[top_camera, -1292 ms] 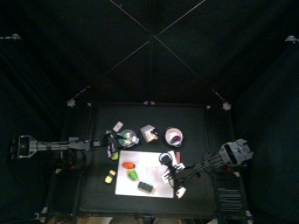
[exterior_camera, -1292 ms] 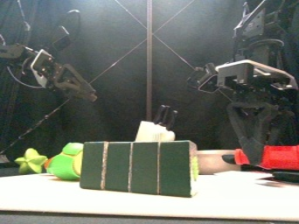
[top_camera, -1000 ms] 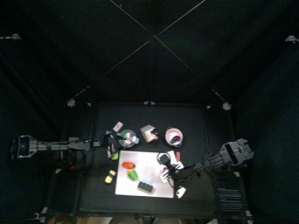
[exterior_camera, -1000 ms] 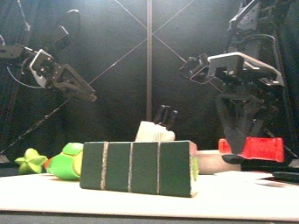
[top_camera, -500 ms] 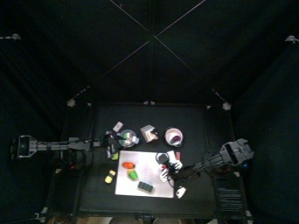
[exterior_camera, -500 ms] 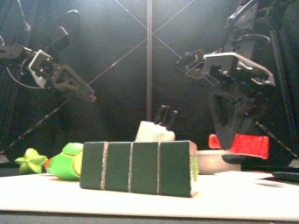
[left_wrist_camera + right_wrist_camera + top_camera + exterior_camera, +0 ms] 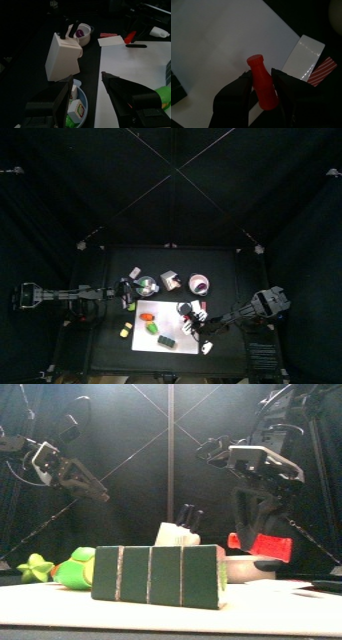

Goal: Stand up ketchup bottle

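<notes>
The red ketchup bottle [image 7: 262,86] sits between the jaws of my right gripper [image 7: 264,95], its narrow cap end pointing away from the wrist, over the white mat [image 7: 218,45]. In the front view the bottle [image 7: 270,546] hangs tilted above the table at the right, under the right gripper [image 7: 261,542]. From above, the right gripper [image 7: 201,316] is at the mat's right edge. My left gripper [image 7: 90,92] is open and holds nothing; it hovers at the table's left side [image 7: 114,298], high in the front view [image 7: 80,479].
A green striped block [image 7: 160,574] and a green toy [image 7: 74,567] stand at the front. A white holder with dark utensils [image 7: 63,55] and a small white pot with a purple toy in it are further back. The white pot [image 7: 247,566] sits behind the bottle.
The right arm has carried the ketchup bottle leftward and a little higher, staying near the mat's right edge. The left arm has stayed still.
</notes>
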Tool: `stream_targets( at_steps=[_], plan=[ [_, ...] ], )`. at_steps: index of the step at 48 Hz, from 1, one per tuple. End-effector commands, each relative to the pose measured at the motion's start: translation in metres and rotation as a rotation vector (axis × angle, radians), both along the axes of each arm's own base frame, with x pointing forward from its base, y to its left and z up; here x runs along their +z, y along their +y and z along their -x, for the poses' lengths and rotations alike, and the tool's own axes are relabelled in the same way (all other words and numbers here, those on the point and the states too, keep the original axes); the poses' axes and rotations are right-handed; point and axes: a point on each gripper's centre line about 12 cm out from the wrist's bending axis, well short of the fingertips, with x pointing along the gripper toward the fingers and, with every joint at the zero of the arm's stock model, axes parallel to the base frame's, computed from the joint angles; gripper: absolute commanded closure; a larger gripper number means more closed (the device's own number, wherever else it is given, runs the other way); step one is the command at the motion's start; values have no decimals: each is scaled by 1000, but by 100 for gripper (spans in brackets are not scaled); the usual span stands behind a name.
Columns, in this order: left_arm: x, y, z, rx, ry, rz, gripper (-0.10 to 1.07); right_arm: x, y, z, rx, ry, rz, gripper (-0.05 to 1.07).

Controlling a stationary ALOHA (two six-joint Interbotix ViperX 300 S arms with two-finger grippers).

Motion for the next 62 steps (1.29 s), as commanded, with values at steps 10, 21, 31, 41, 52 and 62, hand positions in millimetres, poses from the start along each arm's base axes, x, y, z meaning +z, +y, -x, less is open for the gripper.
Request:
stream_targets(
  at_steps=[10, 21, 31, 41, 52, 62],
  plan=[
    [4, 0, -2, -2, -20, -2, 12, 35, -4, -16, -26, -196, 31, 49],
    [4, 0, -2, -2, -18, -2, 12, 41, -7, -21, -17, -341, 9, 49],
    [4, 0, -2, -2, -20, -2, 12, 41, -11, -23, 22, -384, 77, 49],
    [3, 0, -1, -2, -17, -2, 12, 47, -19, -25, 12, -453, 177, 49],
    [7, -4, -4, -23, -32, -12, 12, 51, -22, -32, 31, -563, 236, 49],
    [26, -18, -13, -94, -174, -32, 12, 57, -28, -34, 30, -630, 334, 49]
  ],
)
